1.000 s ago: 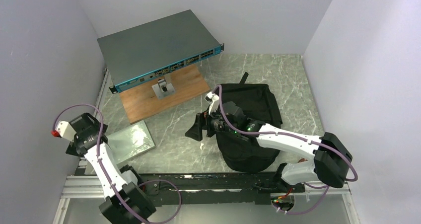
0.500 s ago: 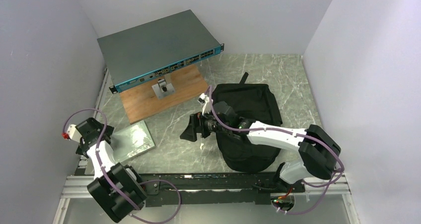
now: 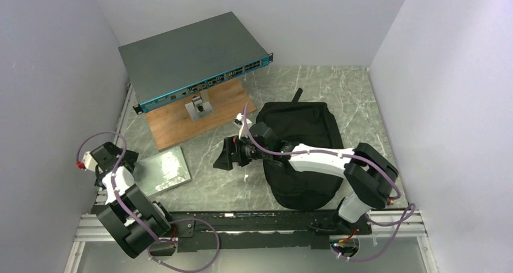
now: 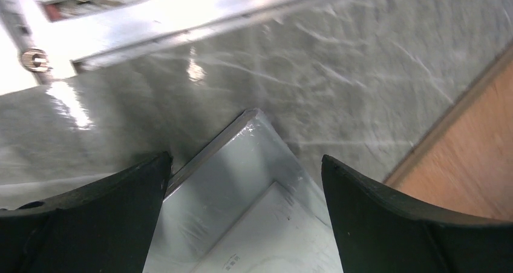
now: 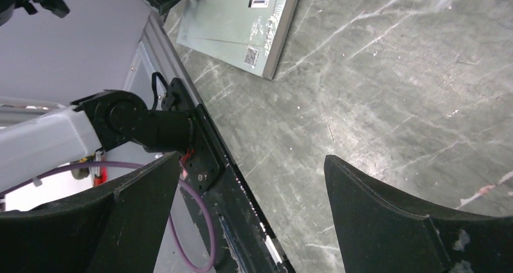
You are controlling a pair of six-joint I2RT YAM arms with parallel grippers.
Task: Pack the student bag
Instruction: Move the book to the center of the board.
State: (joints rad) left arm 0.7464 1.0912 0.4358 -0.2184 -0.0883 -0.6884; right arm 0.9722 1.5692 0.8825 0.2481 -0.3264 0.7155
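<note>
The student bag (image 3: 308, 134), a black soft backpack, lies on the marble table at centre right, partly under my right arm. A flat silver-grey book (image 3: 162, 169) lies at the left; it also shows in the left wrist view (image 4: 254, 206) and the right wrist view (image 5: 242, 16). My left gripper (image 3: 121, 164) is open, its jaws wide apart over the book's corner, nothing between them. My right gripper (image 3: 225, 157) is open and empty, above the table left of the bag, pointing toward the book.
A grey network switch box (image 3: 192, 58) rests tilted on a wooden board (image 3: 199, 112) at the back left, with a small metal bracket (image 3: 198, 108) on it. The black base rail (image 3: 254, 215) runs along the near edge. Grey walls close both sides.
My right gripper has moved left, away from the bag toward the book. My left arm has folded back and lowered, bringing its gripper down to the book's left edge.
</note>
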